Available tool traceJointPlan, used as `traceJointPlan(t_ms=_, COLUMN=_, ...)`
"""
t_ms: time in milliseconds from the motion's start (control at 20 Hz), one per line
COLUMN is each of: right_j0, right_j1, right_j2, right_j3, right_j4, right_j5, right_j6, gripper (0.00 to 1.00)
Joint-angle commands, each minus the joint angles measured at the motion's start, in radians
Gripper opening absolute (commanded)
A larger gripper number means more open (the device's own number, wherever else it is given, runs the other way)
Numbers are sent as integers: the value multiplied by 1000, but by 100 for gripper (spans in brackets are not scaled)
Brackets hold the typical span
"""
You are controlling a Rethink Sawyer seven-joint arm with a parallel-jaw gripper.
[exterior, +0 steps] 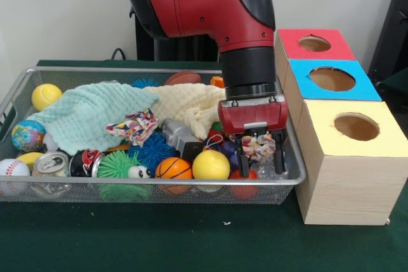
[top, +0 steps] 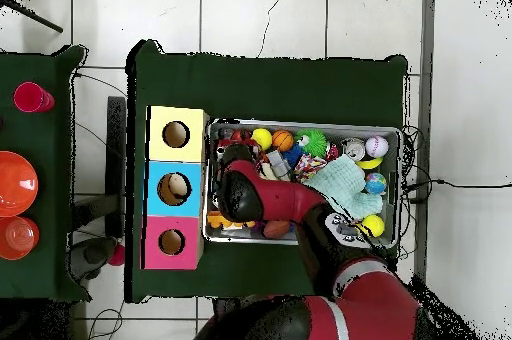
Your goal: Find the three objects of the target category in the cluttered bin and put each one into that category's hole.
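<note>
In the front view a wire bin (exterior: 19, 87) sits on the green table (exterior: 191, 240), packed with clutter. At its left end lie a baseball (exterior: 13, 168), a globe-printed ball (exterior: 27, 135) and a yellow ball (exterior: 46, 95), with a drink can (exterior: 51, 164) lying against the front wall. A mint-green cloth (exterior: 89, 116) spreads over the left half, and a cream cloth (exterior: 191, 106) lies beside it toward the middle. A small patterned rag (exterior: 134, 127) rests on the edge of the green cloth. Along the front wall come a green spiky toy (exterior: 118, 165), a blue spiky ball (exterior: 153, 148), a small basketball (exterior: 173, 169) and a yellow ball (exterior: 210, 165) touching it.

The end effector (exterior: 260, 148) hangs at the bin's right end, pointing down from its red housing. Its two black fingers (exterior: 243, 148) stand a moderate way apart on either side of a scrap of patterned rag (exterior: 258, 146), which lies loose between them just above the balls below.

To the right of the bin, touching its end, stands a wooden box (exterior: 344, 189) with three holes in coloured tops: yellow (exterior: 357, 127) nearest, blue (exterior: 331, 79) in the middle, red (exterior: 314, 43) farthest
</note>
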Motion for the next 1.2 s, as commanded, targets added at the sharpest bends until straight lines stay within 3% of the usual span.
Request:
traceJointPlan(t_ms=50, right_j0=-42, right_j1=25, right_j2=125, right_j3=62, right_j4=26, right_j5=74, right_j6=249, gripper=100)
traceJointPlan(t_ms=550, right_j0=-64, right_j1=33, right_j2=156, right_j3=75, right_j4=39, right_j5=60, right_j6=248, gripper=100)
traceJointPlan(t_ms=950, right_j0=-42, right_j1=30, right_j2=123, right_j3=67, right_j4=55, right_j5=71, right_j6=224, gripper=100)
traceJointPlan(t_ms=1000, right_j0=-28, right_j1=27, right_j2=103, right_j3=61, right_j4=45, right_j5=54, right_j6=209, gripper=0)
traceJointPlan(t_ms=1200, right_j0=36, right_j1=13, right_j2=21, right_j3=44, right_j4=56, right_j5=13, right_j6=185, gripper=0)
